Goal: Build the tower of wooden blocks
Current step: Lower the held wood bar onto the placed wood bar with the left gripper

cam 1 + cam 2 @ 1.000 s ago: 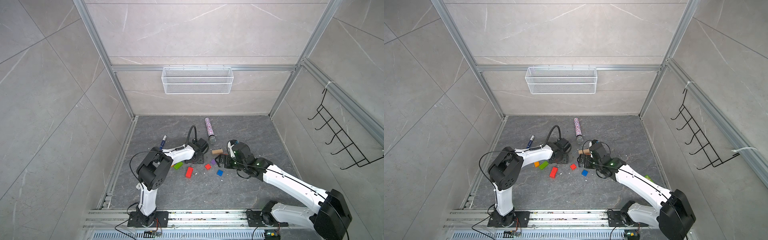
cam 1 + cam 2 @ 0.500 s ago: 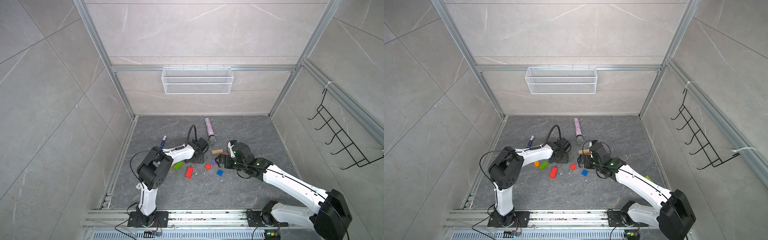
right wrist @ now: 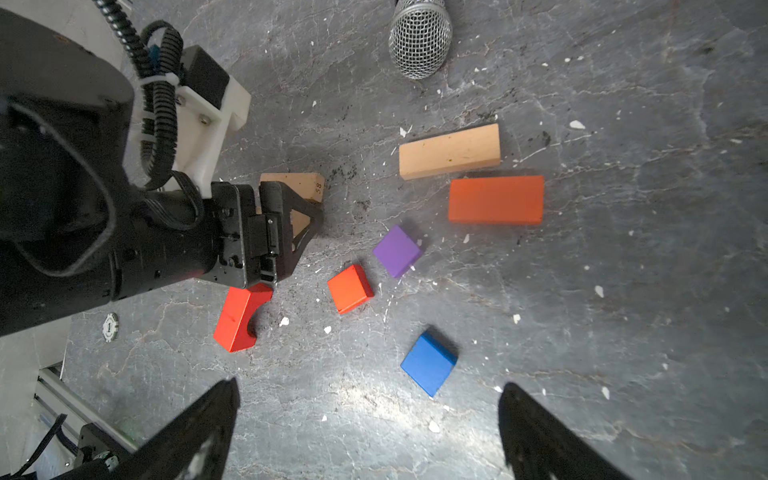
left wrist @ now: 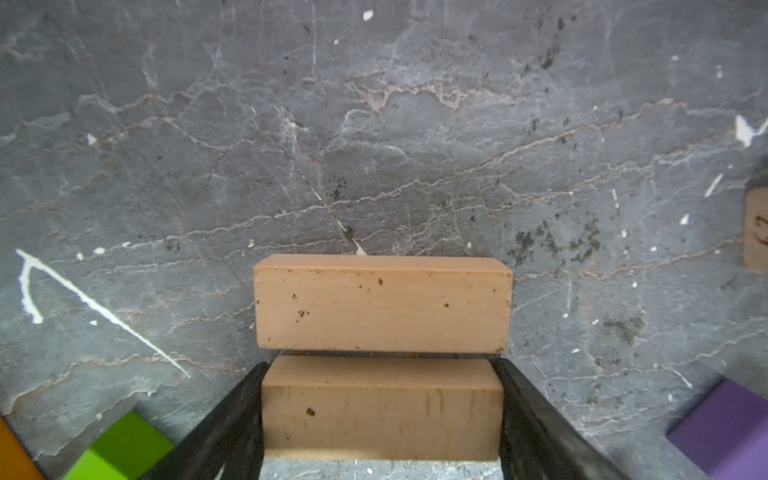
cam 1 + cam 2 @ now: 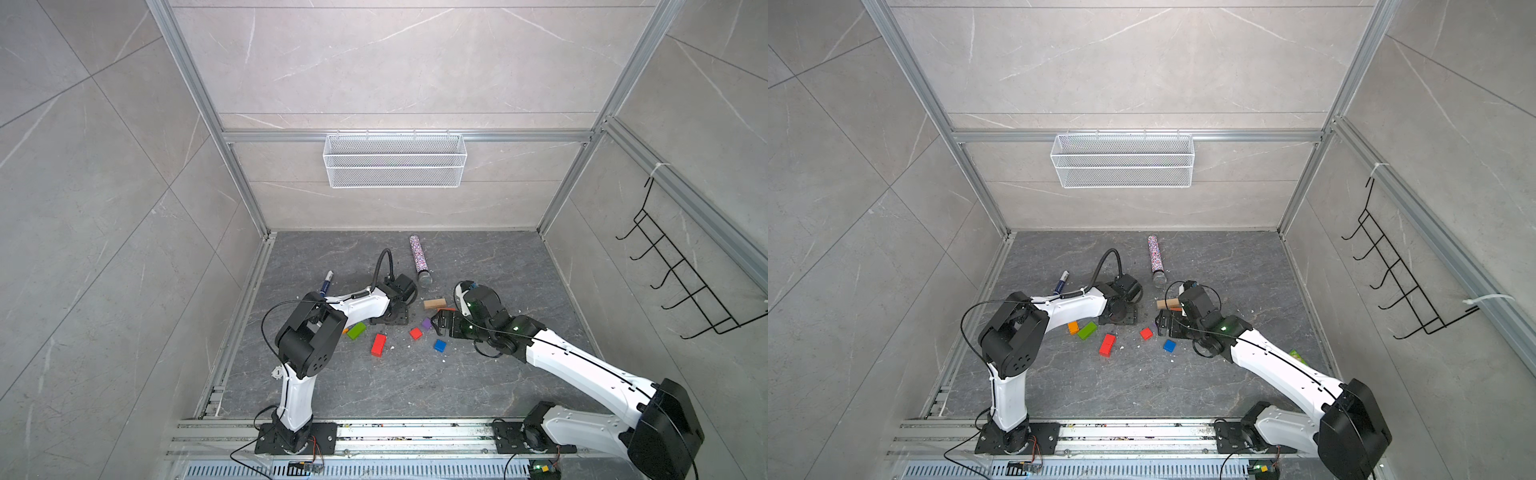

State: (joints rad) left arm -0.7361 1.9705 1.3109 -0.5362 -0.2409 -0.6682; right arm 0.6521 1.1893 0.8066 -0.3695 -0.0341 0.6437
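Stacking has not begun, and no tower stands. One tan block (image 4: 380, 407) lies crosswise between the fingers (image 4: 237, 415) of the left gripper (image 4: 378, 365), which press on its two short ends, so it is clamped lengthwise. A second tan block (image 4: 382, 305) sits just past the fingertips, parallel to the first and touching it or nearly so. The pair looks like the start of a wide base. Whether the clamped block rests on the floor (image 4: 374, 145) or hangs just above it cannot be told.

To either side of those fingers lie a purple cube (image 4: 727, 428) and a green block (image 4: 120, 449). The right gripper (image 3: 365, 436) has its fingers wide apart with nothing between them. A blue cube (image 3: 428, 363) lies nearest ahead of them. Farther out are a red cube (image 3: 350, 289), an orange block (image 3: 496, 199) and a third tan block (image 3: 449, 151).

Each one is probably light, rigid and smooth, and the painted faces may be slick. The oblongs should hold steadier when taken across their long sides at mid-length. The cubes need a square grip on opposite faces, or they may twist out.
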